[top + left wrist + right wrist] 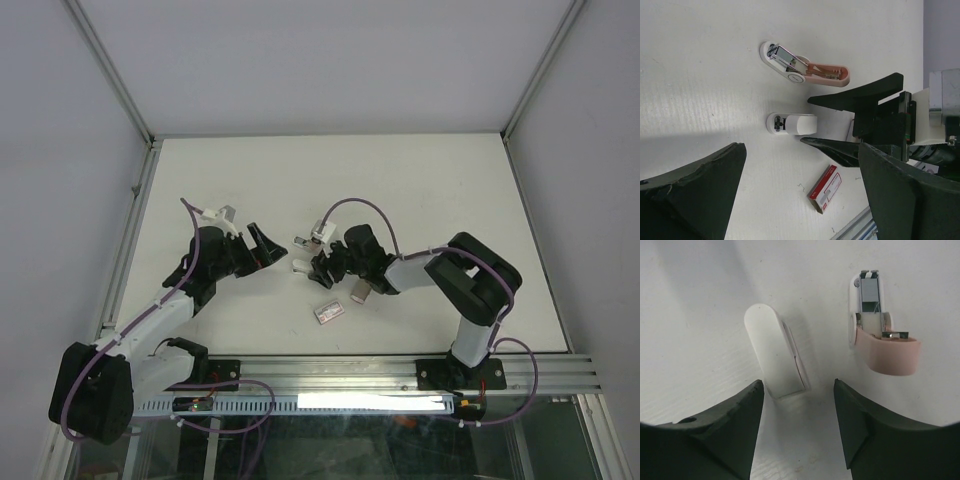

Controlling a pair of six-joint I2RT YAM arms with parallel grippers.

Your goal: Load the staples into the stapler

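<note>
The pink and white mini stapler [300,241] lies hinged open on the table, its metal channel showing in the left wrist view [805,70] and the right wrist view [880,325]. A small white rounded piece [302,267] lies beside it, also in the wrist views [792,124] [775,352]. My right gripper [322,268] is open and empty [798,385], its tips on either side of the white piece's near end. My left gripper [262,245] is open and empty [802,150], left of both pieces. I cannot make out a strip of staples.
A flat red-and-white box [329,312] lies near the front edge, also in the left wrist view [826,189], with a single loose staple [803,186] beside it. A grey-brown sleeve [360,292] lies by the right arm. A metal rail [400,370] runs along the near edge.
</note>
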